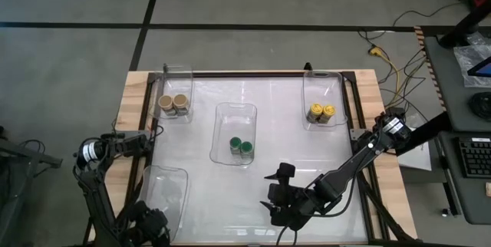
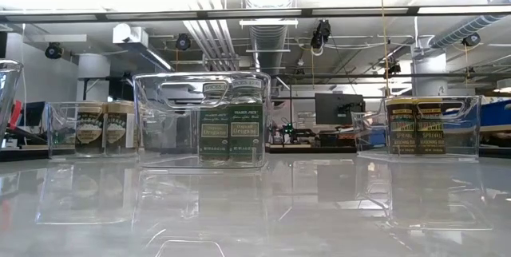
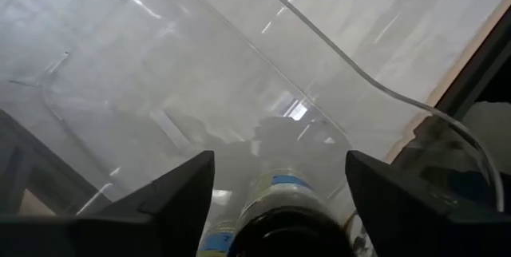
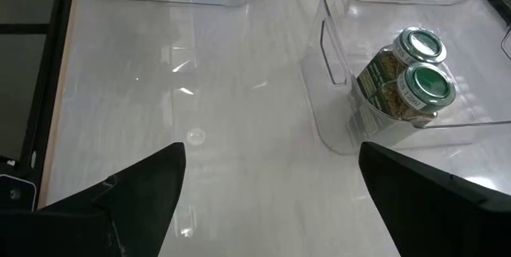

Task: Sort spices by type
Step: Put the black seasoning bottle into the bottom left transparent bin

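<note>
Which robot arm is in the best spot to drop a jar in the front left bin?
Left. Its pincer is part open around a dark-lidded jar in that bin; the right pincer is open and empty.

Counter (image 1: 230, 193): top is smooth, glossy white, reflecting ceiling lights and the bins standing on it; border is pale bare wood (image 1: 130, 97), matt, with dark metal rails inside it.

Bins: four, clear hard plastic, glossy, rounded rims catching glare. Centre bin (image 1: 234, 113), far-left-corner bin (image 1: 178, 70), far-right-corner bin (image 1: 322, 78), near-left-corner bin (image 1: 165, 182).

Green-lidded jars (image 4: 411, 73): clear glass or plastic, cannot tell which; printed paper labels; lids smooth with a slight sheen.

Yellow-lidded jars (image 1: 321, 112) and tan-lidded jars (image 1: 173, 103): same build, dark printed labels.

Left gripper (image 3: 275, 209) and right gripper (image 4: 271, 201): dark fingers, matt finish.
</note>
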You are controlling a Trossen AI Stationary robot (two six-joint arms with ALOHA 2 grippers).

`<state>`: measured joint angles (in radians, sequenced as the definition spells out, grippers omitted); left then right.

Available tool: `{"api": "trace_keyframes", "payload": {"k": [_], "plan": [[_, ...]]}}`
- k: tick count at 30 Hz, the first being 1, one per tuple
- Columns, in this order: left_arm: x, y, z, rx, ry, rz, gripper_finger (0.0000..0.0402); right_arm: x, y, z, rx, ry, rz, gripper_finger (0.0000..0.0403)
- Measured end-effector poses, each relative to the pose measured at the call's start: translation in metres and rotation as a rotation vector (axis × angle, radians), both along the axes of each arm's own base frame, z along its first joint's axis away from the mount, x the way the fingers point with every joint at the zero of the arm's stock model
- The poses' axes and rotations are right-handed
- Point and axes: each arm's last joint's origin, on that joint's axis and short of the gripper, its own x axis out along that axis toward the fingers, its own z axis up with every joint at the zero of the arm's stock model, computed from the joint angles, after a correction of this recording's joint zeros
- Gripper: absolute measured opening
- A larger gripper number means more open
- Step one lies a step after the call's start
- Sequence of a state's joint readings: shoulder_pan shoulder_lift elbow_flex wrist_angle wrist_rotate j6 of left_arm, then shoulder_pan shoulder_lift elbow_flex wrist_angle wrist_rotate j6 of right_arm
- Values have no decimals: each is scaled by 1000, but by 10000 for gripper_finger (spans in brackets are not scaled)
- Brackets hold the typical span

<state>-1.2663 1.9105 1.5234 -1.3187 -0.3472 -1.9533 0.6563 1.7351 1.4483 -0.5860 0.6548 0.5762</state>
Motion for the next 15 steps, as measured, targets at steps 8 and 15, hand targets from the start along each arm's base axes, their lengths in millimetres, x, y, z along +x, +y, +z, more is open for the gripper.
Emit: {"api": "trace_keyframes", "payload": {"k": [8,15], "plan": [[3,5,4,19,1,5,279,0,0,0,-1,0,0,365],[10,7,8,34,16,-23,279,0,-1,0,-2,1,0,365]]}}
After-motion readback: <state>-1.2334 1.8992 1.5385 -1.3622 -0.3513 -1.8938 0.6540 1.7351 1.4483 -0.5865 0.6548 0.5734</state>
